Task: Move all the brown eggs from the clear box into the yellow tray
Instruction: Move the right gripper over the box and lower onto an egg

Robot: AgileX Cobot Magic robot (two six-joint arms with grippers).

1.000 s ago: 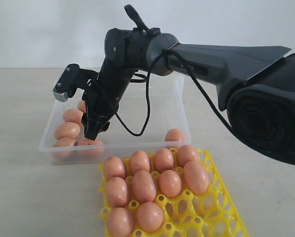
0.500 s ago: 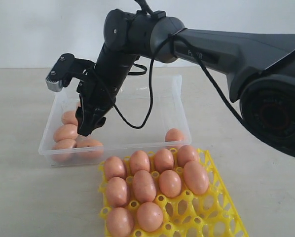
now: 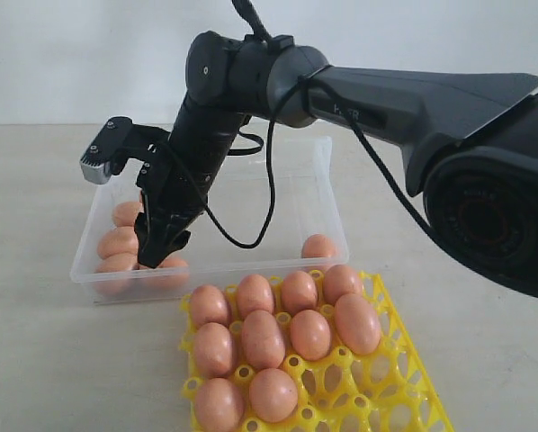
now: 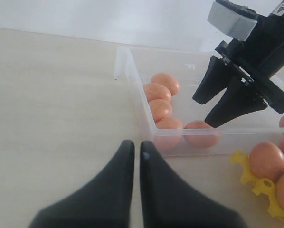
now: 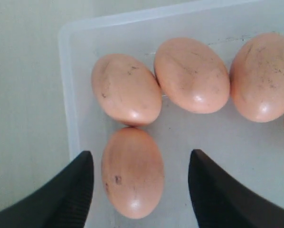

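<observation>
Eggs [image 3: 118, 241] remain in the box [image 3: 330, 193]; my right gripper [image 5: 139, 159] has dropped, open jaws now above one egg [image 5: 132, 171]. I must go lower before closing; left gripper [image 4: 134, 156] sits closed.

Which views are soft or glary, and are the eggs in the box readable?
Exterior view: even, soft light, no hard shadows; yellow tray reasonably sharp, near arm housing soft. Left wrist view: left gripper out of focus, clear box sharper. Right wrist view: brown eggs sharp, small glints on the shells; right gripper blurred.
</observation>
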